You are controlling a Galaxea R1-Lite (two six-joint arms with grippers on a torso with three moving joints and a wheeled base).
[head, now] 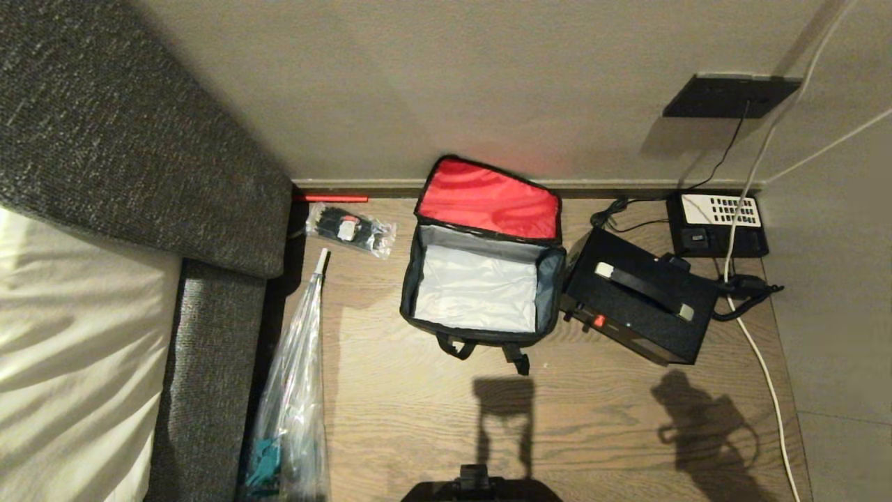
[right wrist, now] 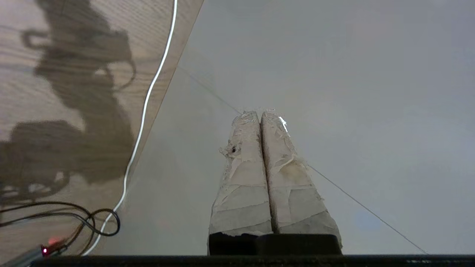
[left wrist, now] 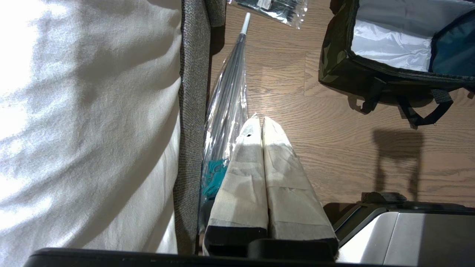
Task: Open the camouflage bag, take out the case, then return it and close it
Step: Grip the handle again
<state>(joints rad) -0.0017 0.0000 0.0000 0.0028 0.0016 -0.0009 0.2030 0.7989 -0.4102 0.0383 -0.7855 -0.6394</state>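
Overall, the head view shows the camouflage bag (head: 481, 293) standing open on the wooden floor (head: 571, 418), its red-lined lid (head: 491, 199) folded back against the wall (head: 446, 84). The pale interior appears empty. The case (head: 637, 307) sits just beside the bag on the robot's right, tilted, with a desk phone (head: 718, 223) behind it. A clear packet (head: 348, 226) lies near the bag on the left, well clear of it. A wrapped umbrella (head: 296, 404) runs along the sofa edge (head: 209, 362). A broad strip of bare floor lies in front of the bag. A white cable (head: 766, 376) borders the right side. Neither arm appears here, only shadows.

In the left wrist view, the left end effector (left wrist: 261, 122) hangs over the floor beside the umbrella (left wrist: 226, 111), its taped fingers (left wrist: 285, 174) pressed together, holding nothing. The bag's corner (left wrist: 371, 70) is cut off by the frame.

In the right wrist view, the right end effector (right wrist: 259, 116) has both fingers (right wrist: 245, 185) closed flat, gripping nothing, in front of a pale grey wall (right wrist: 334, 74). The white cable (right wrist: 148, 96) marks the wood's edge. Neither bag nor case is visible.
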